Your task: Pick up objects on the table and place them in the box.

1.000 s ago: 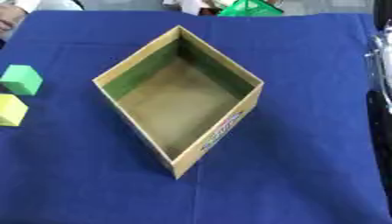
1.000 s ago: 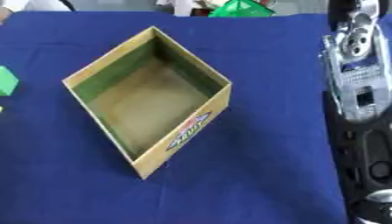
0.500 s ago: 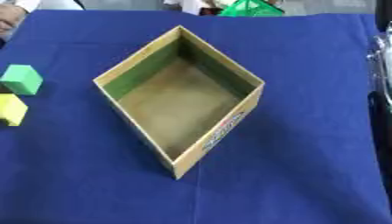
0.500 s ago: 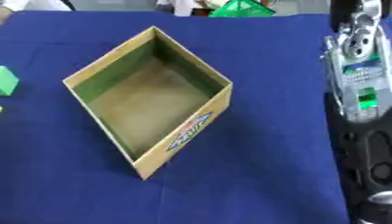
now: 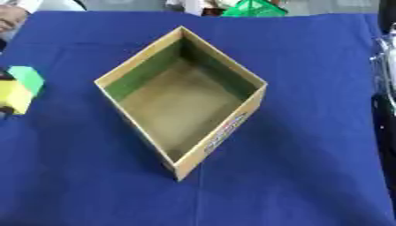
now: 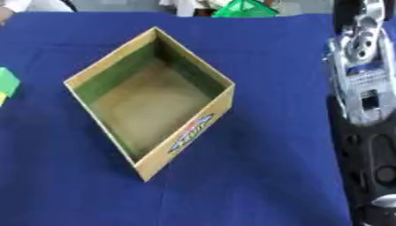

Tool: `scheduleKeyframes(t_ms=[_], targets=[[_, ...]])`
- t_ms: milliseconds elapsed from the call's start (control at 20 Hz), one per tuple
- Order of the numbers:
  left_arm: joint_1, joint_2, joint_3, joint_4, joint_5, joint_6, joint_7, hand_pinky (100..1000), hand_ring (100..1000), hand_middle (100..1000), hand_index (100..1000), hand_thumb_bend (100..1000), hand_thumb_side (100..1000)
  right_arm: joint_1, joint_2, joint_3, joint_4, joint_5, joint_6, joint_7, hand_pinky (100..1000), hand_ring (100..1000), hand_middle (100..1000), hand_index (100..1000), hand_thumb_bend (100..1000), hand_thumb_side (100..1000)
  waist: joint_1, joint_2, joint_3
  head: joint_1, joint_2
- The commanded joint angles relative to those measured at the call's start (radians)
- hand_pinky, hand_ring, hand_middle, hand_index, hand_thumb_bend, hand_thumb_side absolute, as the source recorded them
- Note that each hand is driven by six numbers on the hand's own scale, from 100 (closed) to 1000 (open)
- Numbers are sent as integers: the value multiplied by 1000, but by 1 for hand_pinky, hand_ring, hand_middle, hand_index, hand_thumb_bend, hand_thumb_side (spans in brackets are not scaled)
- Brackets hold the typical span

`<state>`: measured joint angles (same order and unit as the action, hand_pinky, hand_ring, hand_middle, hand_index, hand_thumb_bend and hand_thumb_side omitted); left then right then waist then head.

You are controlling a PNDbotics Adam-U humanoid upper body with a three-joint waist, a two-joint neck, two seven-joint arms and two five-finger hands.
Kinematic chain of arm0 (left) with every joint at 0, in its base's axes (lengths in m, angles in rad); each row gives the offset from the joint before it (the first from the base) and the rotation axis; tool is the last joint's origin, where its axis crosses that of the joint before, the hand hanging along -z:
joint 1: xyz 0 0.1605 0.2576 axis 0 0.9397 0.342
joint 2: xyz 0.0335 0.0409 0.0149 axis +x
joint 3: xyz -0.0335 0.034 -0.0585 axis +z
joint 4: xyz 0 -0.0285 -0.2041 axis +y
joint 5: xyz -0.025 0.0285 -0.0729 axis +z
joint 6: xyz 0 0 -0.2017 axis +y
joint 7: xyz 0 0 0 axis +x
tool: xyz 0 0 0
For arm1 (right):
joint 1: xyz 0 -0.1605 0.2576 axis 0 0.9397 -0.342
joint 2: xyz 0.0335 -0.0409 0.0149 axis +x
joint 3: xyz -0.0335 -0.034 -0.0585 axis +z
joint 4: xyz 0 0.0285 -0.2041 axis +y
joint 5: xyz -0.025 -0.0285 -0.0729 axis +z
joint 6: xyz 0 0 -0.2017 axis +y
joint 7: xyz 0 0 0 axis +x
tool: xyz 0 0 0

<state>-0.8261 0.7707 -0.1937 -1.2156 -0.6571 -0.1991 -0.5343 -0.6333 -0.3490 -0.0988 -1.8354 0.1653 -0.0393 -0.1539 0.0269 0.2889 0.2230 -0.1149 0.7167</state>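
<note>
The open cardboard box (image 5: 182, 99) w/ brown floor and greenish inner walls sits mid-table on the blue cloth (image 5: 294, 176), still empty. A green block (image 5: 28, 78) lies at the left edge, well apart from the box, and the left gripper holds a yellow block up beside it. Vs half a sec ago the left gripper has lifted the yellow block; the silver-and-black right arm (image 6: 363, 88) has stayed still at the right edge. The right hand shows only in part, so finger state can't be told. Judged: the pick of the yellow block is under way; the green block is the likely next target.

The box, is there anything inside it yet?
No, the box shows only its bare floor; the green block sits outside on the cloth.
</note>
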Motion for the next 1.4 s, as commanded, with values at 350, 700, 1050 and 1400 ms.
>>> scheduleKeyframes(t_ms=[350, 700, 1050, 1400], targets=[[-221, -158, -20, -96, -4, 14, -65, 559, 619, 611, 779, 147, 100, -25, -1, 5, -13, -6, -7, 9, 833, 859, 676, 842, 193, 1000, 1, -23, -12, 37, -10], [-343, -329, -57, -31, -92, -23, -94, 565, 625, 620, 779, 149, 100, -31, 15, 9, -23, -13, -4, 15, 833, 860, 674, 842, 196, 1000, 2, -12, -36, 72, -31], [-389, -432, -83, 66, -200, -47, -108, 571, 635, 633, 779, 180, 100, -32, 28, 11, -34, -19, -1, 19, 834, 860, 674, 842, 198, 1000, 4, -8, -51, 92, -39], [-392, -483, -83, 126, -294, -72, -83, 576, 642, 643, 781, 220, 100, -28, 37, 11, -43, -24, 3, 21, 834, 860, 673, 842, 200, 1000, 7, -8, -58, 100, -42]])
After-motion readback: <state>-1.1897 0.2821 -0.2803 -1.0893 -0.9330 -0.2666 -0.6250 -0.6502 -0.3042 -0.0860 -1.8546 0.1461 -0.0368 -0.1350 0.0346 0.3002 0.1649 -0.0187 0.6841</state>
